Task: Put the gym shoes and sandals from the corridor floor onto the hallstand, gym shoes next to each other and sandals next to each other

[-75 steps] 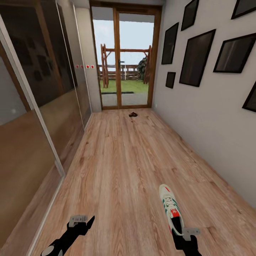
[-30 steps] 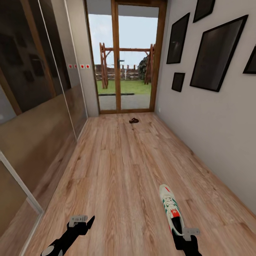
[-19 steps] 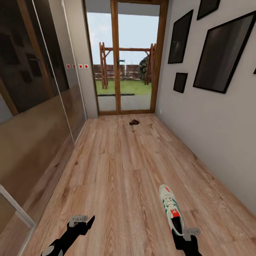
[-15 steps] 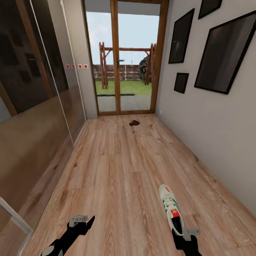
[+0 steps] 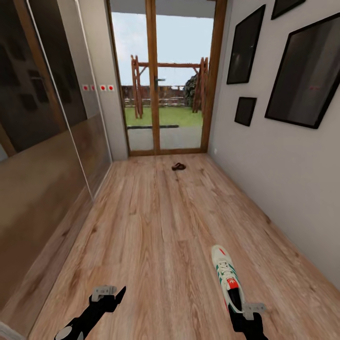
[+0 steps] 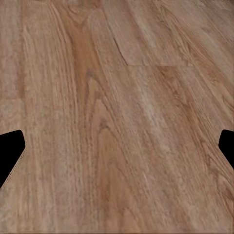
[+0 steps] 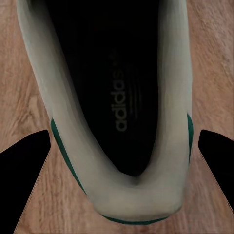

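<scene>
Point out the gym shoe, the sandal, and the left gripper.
gym shoe (image 5: 226,276), head view, on its laces.
sandal (image 5: 178,166), head view, middle of the small dark shape by the door.
left gripper (image 5: 109,292), head view, between its fingertips.

I am looking down the corridor floor (image 5: 156,226). A gym shoe (image 5: 227,276) is sitting near right, heel at the right gripper (image 5: 248,315), toe pointing far. The left gripper (image 5: 107,293) is hanging near left. A sandal (image 5: 178,166) is lying far ahead, before the glass door (image 5: 160,80). Frames (image 5: 302,71) are hanging on the right wall; panels (image 5: 42,123) are lining the left.
</scene>
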